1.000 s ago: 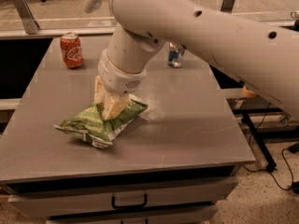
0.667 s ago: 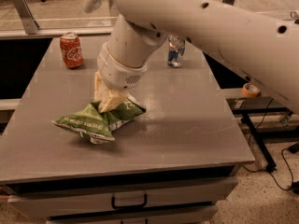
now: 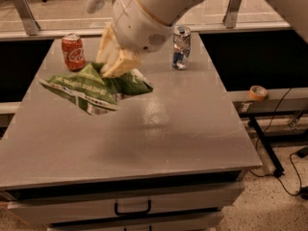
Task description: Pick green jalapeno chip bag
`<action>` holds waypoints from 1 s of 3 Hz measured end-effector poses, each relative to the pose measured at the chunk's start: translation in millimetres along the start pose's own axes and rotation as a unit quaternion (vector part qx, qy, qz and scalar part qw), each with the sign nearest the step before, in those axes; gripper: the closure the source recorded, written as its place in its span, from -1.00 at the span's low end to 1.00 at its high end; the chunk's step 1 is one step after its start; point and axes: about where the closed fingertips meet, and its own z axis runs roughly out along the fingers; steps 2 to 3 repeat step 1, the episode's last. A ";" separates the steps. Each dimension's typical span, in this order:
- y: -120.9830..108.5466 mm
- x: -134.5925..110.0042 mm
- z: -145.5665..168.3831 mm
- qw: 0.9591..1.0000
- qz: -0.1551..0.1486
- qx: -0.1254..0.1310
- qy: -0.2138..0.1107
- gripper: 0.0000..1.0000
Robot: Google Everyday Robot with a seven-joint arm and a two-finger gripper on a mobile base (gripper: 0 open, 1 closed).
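Hanging left of centre in the upper half of the frame, the green jalapeno chip bag has risen from where it lay a second ago. It now looks clear of the bench, its crumpled left end drooping. The end effector is clamped on the bag's middle, just above it. The lift seems to have succeeded, so the pick looks nearly done. Behind stand a red Coca-Cola can and a silver and blue can, both untouched.
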 end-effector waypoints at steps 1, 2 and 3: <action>-3.6 -5.0 -6.6 1.000 -0.001 0.007 -0.005 1.00; -3.6 -5.0 -6.6 1.000 -0.001 0.007 -0.005 1.00; -3.6 -5.0 -6.6 1.000 -0.001 0.007 -0.005 1.00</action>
